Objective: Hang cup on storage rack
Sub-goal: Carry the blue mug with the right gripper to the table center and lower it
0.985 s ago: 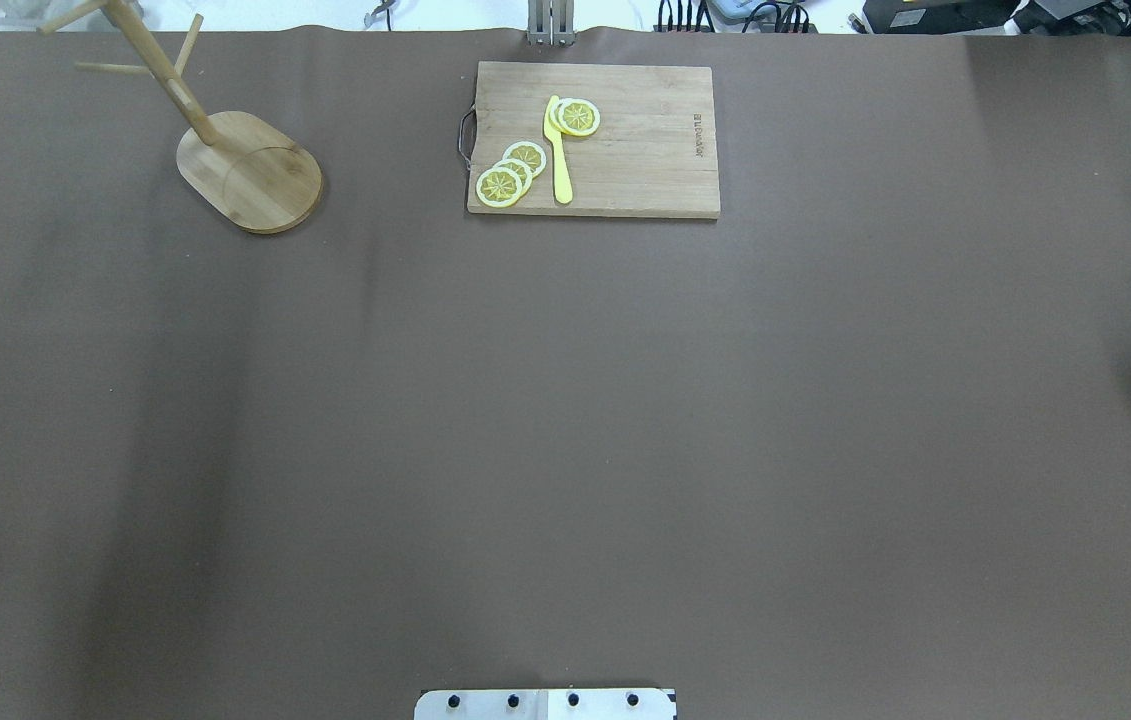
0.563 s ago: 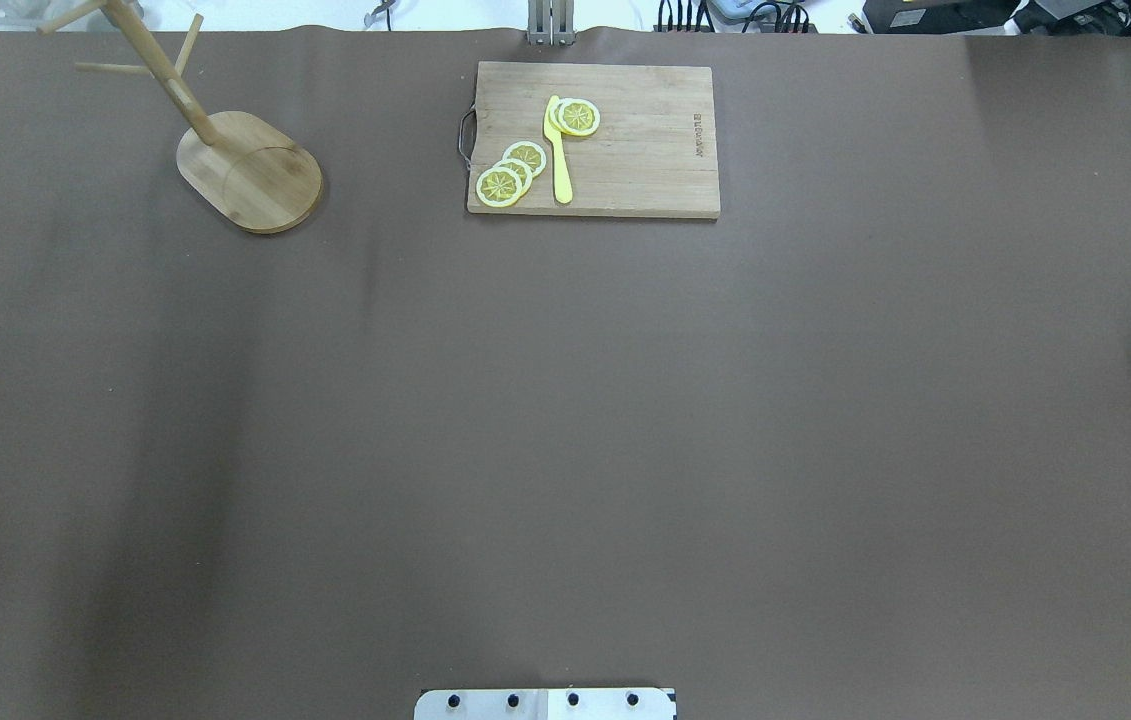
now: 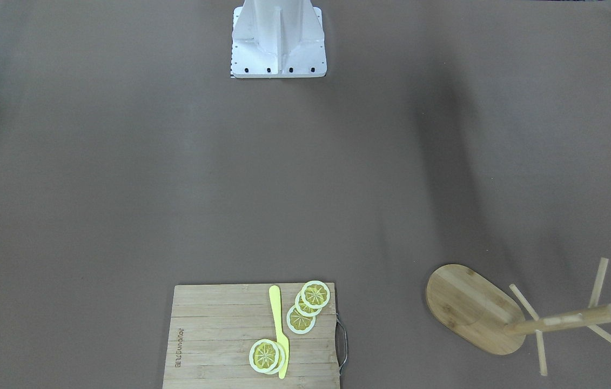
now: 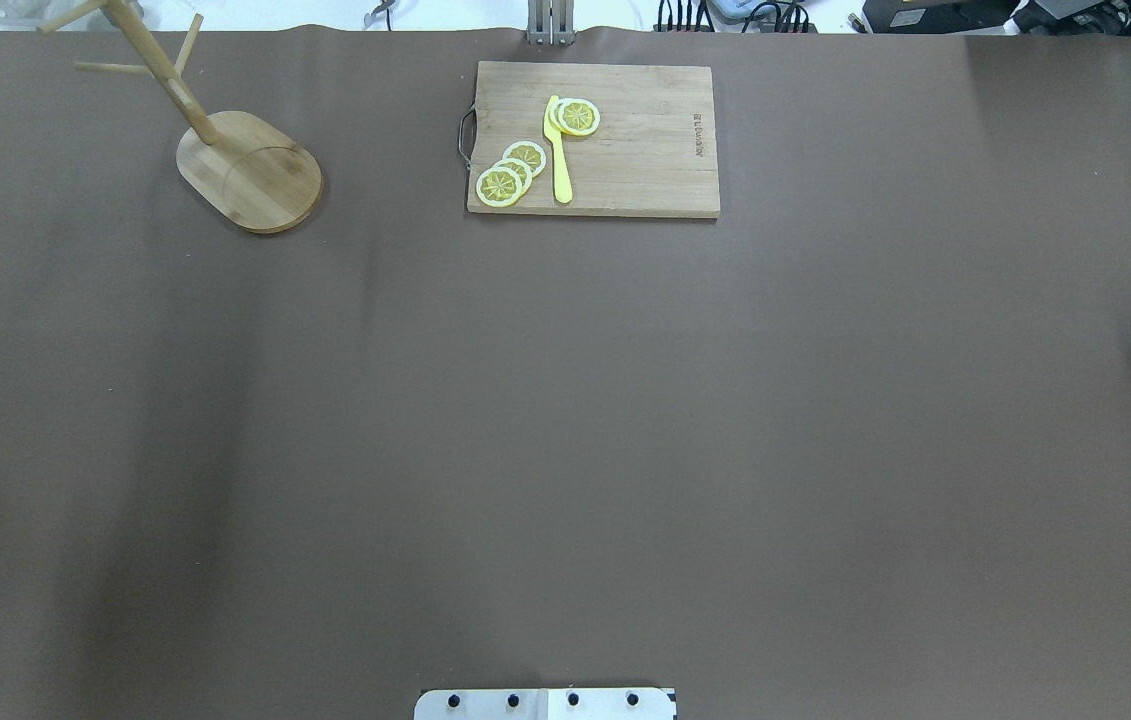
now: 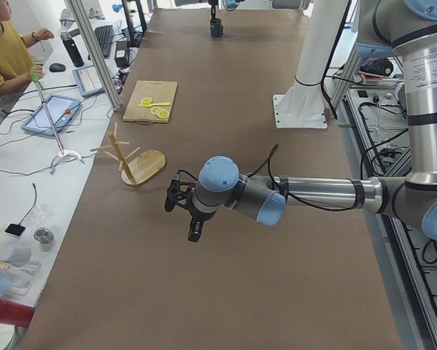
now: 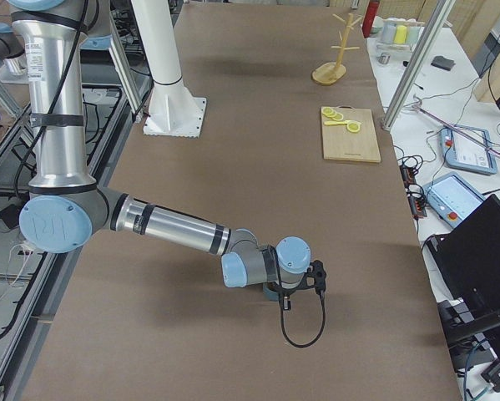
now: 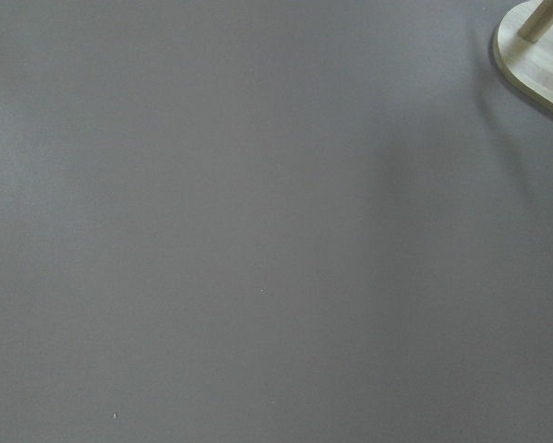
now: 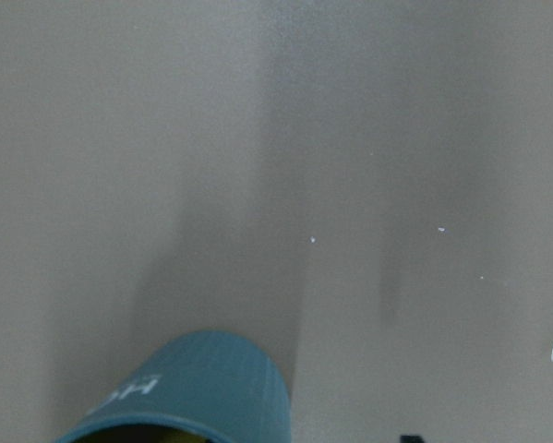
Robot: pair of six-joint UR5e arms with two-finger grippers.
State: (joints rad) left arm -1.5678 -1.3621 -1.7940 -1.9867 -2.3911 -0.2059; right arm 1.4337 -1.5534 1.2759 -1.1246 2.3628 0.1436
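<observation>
A: Where is the cup (image 8: 179, 392)?

B: At the bottom edge of the right wrist view, close under the camera. It is slate-blue and ribbed, with pale lettering on its side and a dark yellowish inside just showing. Its handle is out of sight.

A: And the right gripper (image 6: 318, 276)?

B: It hangs low at the right end of the desk (image 4: 565, 420), near the cup. Only the side views show it; it is partly open, though whether it is moving cannot be told. The left gripper (image 5: 185, 215) is wide open and hovers over bare desk near the storage rack (image 4: 250, 180).

A: How will the cup handle?

B: It looks like glazed ceramic: stiff, weighty for its size, likely slick, and apt to chip if knocked against wood. A pinch across the wall at the rim, opposite the handle, seems best — that leaves the loop free for a peg.

A: Is the rack far off?

B: Well apart, at the far left corner, its pegs bare. The cutting board (image 4: 625, 150) with lemon slices (image 4: 510, 172) and a yellow knife (image 4: 559, 150) lies between them, along the far edge.
</observation>
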